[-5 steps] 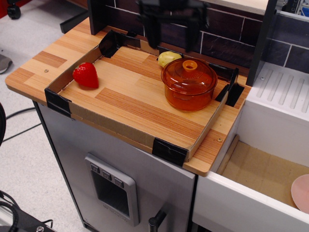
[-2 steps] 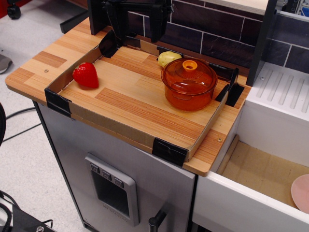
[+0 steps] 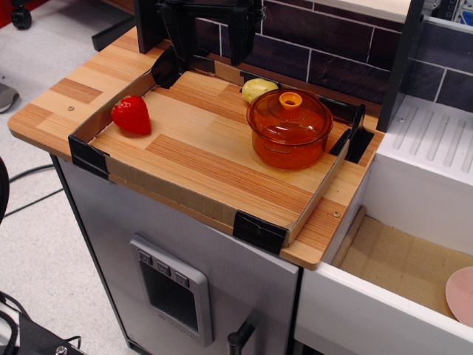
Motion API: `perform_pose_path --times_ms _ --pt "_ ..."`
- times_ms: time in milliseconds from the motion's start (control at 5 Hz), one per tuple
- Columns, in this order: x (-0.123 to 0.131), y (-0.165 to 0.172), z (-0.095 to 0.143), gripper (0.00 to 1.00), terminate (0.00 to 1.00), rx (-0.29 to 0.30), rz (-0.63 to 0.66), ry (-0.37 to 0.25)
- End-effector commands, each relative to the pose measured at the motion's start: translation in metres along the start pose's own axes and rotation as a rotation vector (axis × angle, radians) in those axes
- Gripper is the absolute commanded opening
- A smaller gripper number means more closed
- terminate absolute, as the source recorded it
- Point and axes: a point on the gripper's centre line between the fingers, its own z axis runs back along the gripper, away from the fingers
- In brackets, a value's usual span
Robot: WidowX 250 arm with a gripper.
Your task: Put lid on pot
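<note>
The translucent orange pot (image 3: 290,146) stands at the back right of the wooden tray. The orange domed lid (image 3: 290,112) with its small round knob sits on top of the pot, covering its rim. My gripper (image 3: 210,41) hangs at the top of the view, above the tray's back left, well left of the pot. Its two dark fingers (image 3: 181,37) stand apart with nothing between them.
A red strawberry (image 3: 131,115) lies at the tray's left. A yellow-green fruit (image 3: 257,89) lies just behind the pot. The tray has low cardboard walls (image 3: 155,194) with black taped corners. A white sink (image 3: 414,259) with a pink plate (image 3: 462,294) is at the right.
My gripper moved left from above the pot to above the tray's back left, then stayed still. The lid and pot have not moved.
</note>
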Motion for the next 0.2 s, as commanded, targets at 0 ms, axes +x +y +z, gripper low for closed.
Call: perform_pose_path --times_ms 0 --pt "0.0017 0.0000 0.0234 1.00 1.00 0.006 -0.017 -0.073"
